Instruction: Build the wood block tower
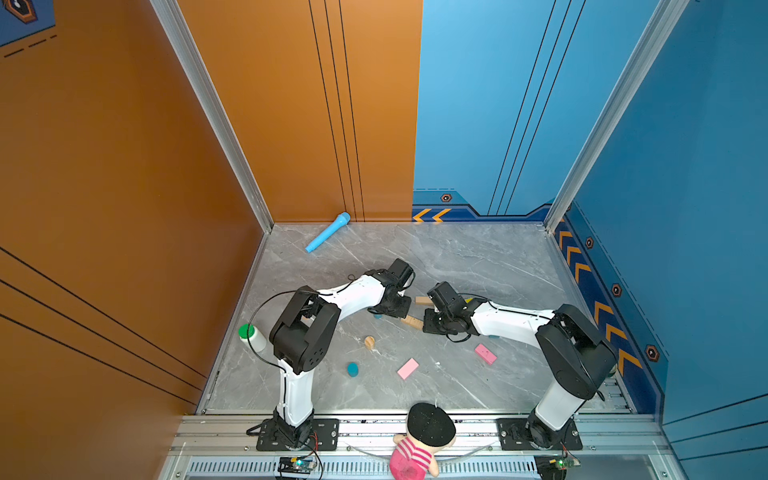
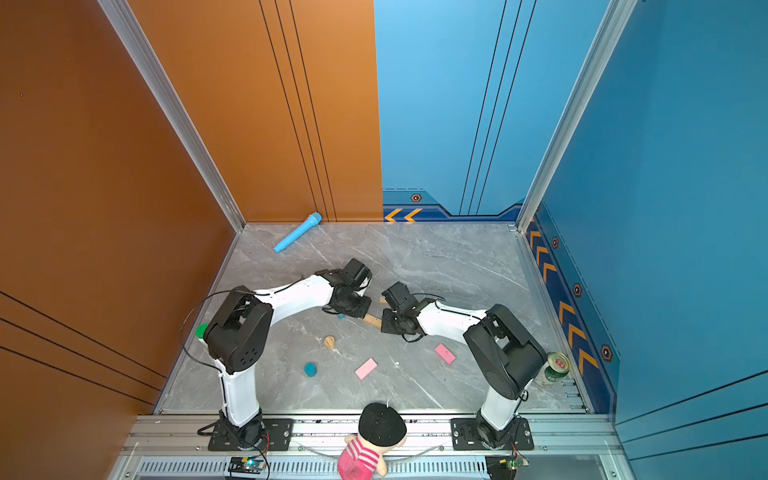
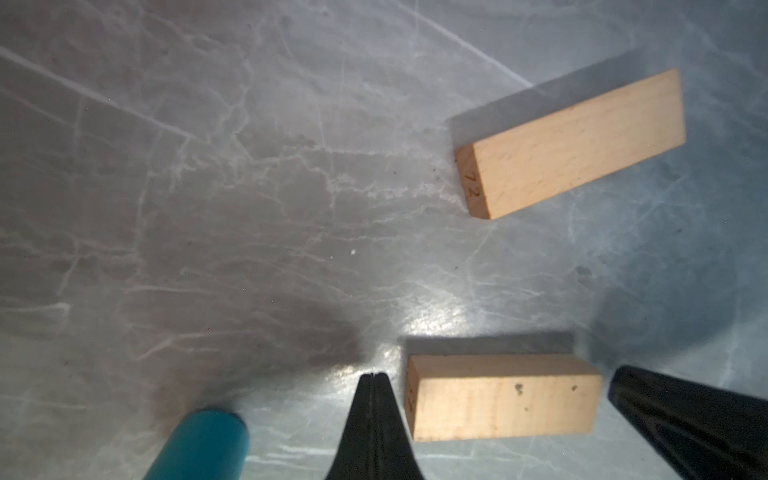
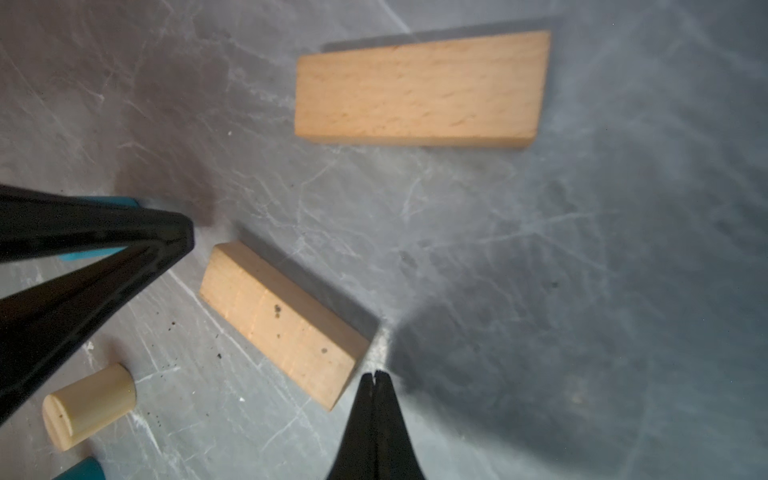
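Both grippers meet at a short tan bar [image 1: 411,321] lying on the grey marbled table [image 1: 478,266]. My left gripper [image 3: 375,376] is shut and empty, its tip beside one end of this bar [image 3: 505,397]. My right gripper [image 4: 376,374] is also shut and empty, at the bar's other end [image 4: 282,320]. A second, longer tan bar [image 1: 423,300] lies flat just beyond. A blue cylinder [image 3: 203,444] lies by the left gripper. Loose nearer the front are a tan cylinder [image 1: 369,342], another blue cylinder [image 1: 352,369] and two pink bars [image 1: 407,368] [image 1: 485,353]. No tower is in view.
A light-blue toy microphone [image 1: 328,232] lies at the back left by the orange wall. A white bottle with a green cap [image 1: 251,336] stands at the left edge. A green can [image 2: 555,368] sits behind the right arm. A pink-striped doll [image 1: 419,440] leans on the front rail.
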`<state>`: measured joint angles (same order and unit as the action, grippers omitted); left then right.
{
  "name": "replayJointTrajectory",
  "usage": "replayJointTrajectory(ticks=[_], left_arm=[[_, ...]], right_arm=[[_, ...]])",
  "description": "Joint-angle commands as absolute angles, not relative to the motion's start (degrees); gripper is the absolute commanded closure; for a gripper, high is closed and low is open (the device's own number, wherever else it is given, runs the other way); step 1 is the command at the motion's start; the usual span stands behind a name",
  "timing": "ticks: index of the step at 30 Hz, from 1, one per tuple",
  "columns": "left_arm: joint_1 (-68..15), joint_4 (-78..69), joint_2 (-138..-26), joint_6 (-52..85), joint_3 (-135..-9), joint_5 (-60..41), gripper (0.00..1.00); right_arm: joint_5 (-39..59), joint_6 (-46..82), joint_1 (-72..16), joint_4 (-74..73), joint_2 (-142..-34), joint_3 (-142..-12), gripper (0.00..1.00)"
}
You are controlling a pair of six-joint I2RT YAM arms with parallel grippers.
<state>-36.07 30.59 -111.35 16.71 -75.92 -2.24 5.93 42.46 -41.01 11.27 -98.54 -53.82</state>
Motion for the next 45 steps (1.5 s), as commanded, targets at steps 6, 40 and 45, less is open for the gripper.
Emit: replayJointTrajectory(ticks=[6, 40, 45], left_arm=[[-36.6, 33.3, -112.6, 15.6, -77.4, -3.2, 1.0], [-38.2, 33.4, -115.6, 15.4, -79.5, -6.2, 1.0], [-38.5, 33.4, -116.6, 15.6, -80.6, -6.6, 1.0]], right_arm=[[6.4, 44.1, -42.4, 10.5, -100.2, -53.3, 1.0], [4.5, 43.9, -41.0, 11.2, -100.1, -53.0, 1.0], [4.1, 43.4, -40.5, 11.5, -99.8, -53.0, 1.0]])
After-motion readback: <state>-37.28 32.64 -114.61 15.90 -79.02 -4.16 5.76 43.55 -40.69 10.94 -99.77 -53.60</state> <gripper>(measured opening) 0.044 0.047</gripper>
